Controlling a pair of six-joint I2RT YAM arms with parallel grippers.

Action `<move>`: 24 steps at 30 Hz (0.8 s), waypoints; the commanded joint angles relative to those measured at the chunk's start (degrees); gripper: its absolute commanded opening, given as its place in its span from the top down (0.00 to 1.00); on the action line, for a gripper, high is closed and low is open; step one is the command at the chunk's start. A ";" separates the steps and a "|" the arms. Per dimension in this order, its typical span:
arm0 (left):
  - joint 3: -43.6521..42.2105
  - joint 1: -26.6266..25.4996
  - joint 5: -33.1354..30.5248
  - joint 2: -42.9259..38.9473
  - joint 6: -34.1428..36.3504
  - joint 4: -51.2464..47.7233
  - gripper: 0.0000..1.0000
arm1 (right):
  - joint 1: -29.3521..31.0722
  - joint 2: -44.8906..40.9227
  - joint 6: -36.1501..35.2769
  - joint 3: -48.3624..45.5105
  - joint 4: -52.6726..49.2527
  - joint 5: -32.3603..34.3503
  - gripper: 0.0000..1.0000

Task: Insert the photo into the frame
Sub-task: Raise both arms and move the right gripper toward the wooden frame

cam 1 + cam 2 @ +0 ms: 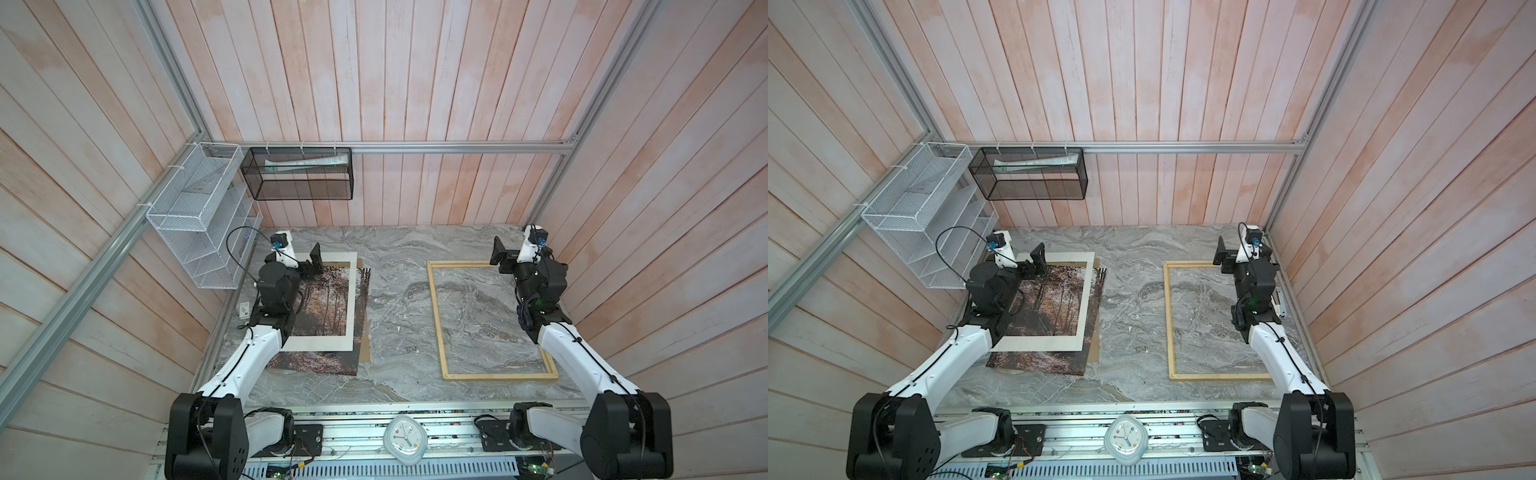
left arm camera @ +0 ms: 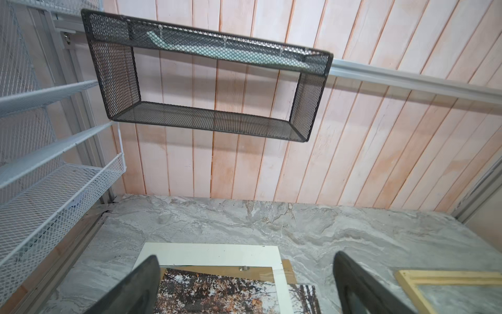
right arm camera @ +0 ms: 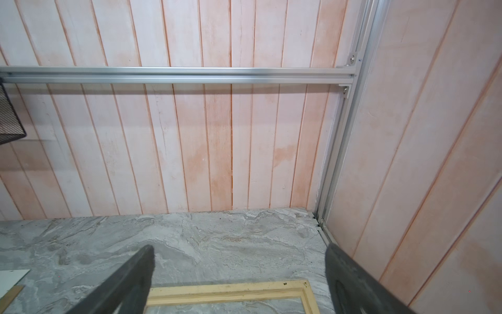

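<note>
Marbled grey desk (image 1: 395, 257); left gripper (image 2: 245, 257) and right gripper (image 3: 239, 246) gape empty; best first lift the white mat board (image 1: 324, 343) off the autumn-forest photo (image 1: 328, 303), then fill the pale-wood frame (image 1: 498, 373)

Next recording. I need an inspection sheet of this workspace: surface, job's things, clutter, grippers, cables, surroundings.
Surface: grey marbled tabletop, a few small white flecks.
Job's things: photo lies on the left, under the white mat board and over the brown backing board; frame lies flat and empty on the right, apart from them.
Clutter: small white tag beside the left arm; clock on the front rail.
Grippers: left gripper open near the mat's far edge; right gripper open near the frame's far corner; neither holds anything.
Cables: black cable loop at the left wrist.
Surroundings: white mesh shelf, black mesh basket, plank walls.
</note>
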 commanded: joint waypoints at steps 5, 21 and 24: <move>8.04 -3.43 -5.22 -3.93 -9.15 -24.09 0.00 | 2.36 0.49 11.33 13.67 -26.78 0.80 0.02; 9.82 -4.43 -2.70 -0.85 -14.63 -38.28 0.00 | 14.90 22.78 23.04 18.75 -49.02 -10.31 0.38; 9.69 -5.23 -2.15 -0.56 -14.72 -38.01 0.00 | 17.10 25.49 24.44 18.10 -51.04 -10.14 0.41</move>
